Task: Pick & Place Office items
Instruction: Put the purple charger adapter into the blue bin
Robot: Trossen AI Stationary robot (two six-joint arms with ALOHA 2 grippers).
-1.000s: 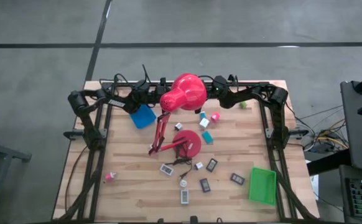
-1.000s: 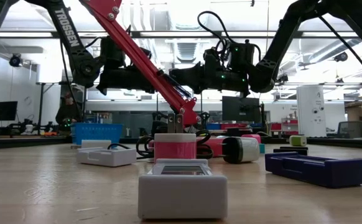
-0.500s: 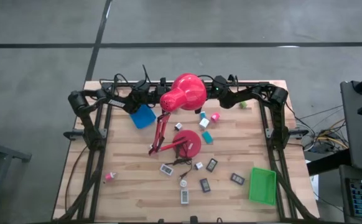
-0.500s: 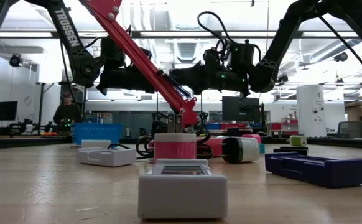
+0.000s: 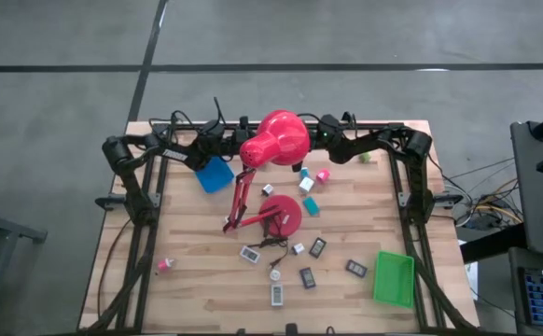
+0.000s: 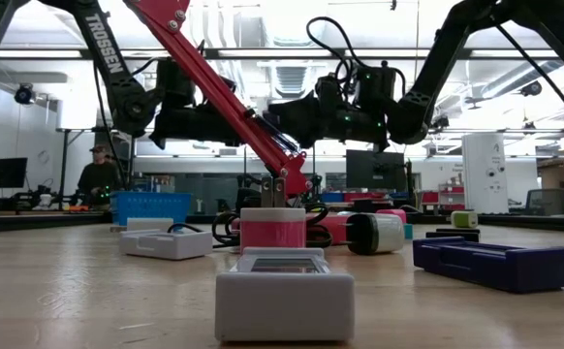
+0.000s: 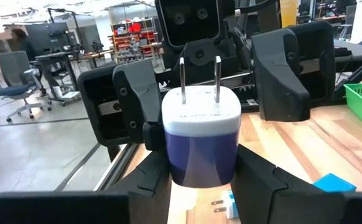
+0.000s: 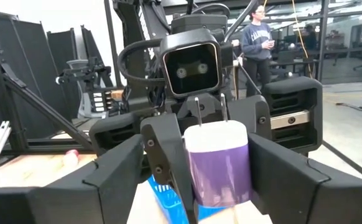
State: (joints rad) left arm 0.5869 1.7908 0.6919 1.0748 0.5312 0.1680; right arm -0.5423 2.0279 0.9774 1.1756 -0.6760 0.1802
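Obs., standing beside the rig. Both arms reach in over the far edge of the table (image 5: 187, 271) and meet nose to nose behind the head of the red desk lamp (image 5: 276, 140).

Left gripper (image 7: 201, 179): clamped on a small charger plug (image 7: 201, 143) with a white cap, a purple-blue body and two metal prongs. The plug sits upright between the fingers (image 7: 150, 186), and its prongs point straight up. It is held in the air, clear of the boards.

Right gripper (image 7: 209, 87): released. Its fingers (image 7: 279, 74) stand wide on either side of the plug and are not touching it. The right wrist view shows the same gap around the plug (image 8: 218, 165).

The other office items lie loose on the table:
- a pink block (image 5: 323, 175) and a teal block (image 5: 311, 205) just beside the lamp base
- a dark flat rectangle (image 5: 317, 247) and a white flat rectangle (image 5: 277, 294) nearer the front edge

The blue tray (image 5: 215, 175) is at the far left and the green tray (image 5: 394, 278) at the near right. A person (image 8: 255, 43) stands in the room beyond.
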